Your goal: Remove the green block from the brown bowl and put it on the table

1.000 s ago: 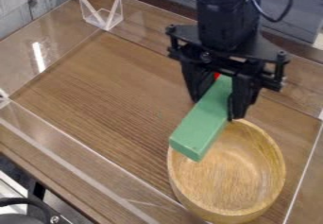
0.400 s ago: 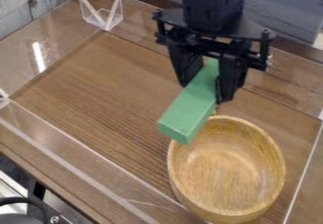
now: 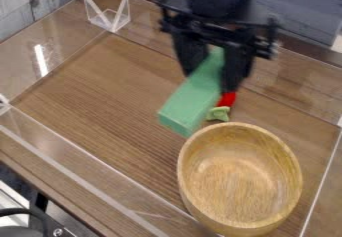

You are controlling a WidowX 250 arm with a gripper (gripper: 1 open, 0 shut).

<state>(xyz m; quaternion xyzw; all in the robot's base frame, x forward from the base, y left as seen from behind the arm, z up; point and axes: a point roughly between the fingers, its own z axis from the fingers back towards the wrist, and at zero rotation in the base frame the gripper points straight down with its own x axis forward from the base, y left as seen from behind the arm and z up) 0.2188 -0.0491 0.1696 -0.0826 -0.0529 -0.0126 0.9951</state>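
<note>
My gripper [image 3: 211,69] is shut on the upper end of the green block [image 3: 191,98], a flat light-green bar that hangs tilted with its lower end pointing down-left. The block is in the air, up and left of the brown bowl [image 3: 242,176], whose hollow shows only bare wood. Its lower end hovers just beyond the bowl's rim over the table [image 3: 94,91]. The fingertips are partly hidden by the block and blurred.
A small red toy with green leaves [image 3: 219,107] lies on the tabletop just behind the bowl, beside the block. Low clear acrylic walls [image 3: 104,16] run along the table's edges, with one close to the bowl's near-left side.
The gripper has carried the green block up and to the left, from over the bowl's rim to over the tabletop. The red toy behind the bowl has come into sight.
</note>
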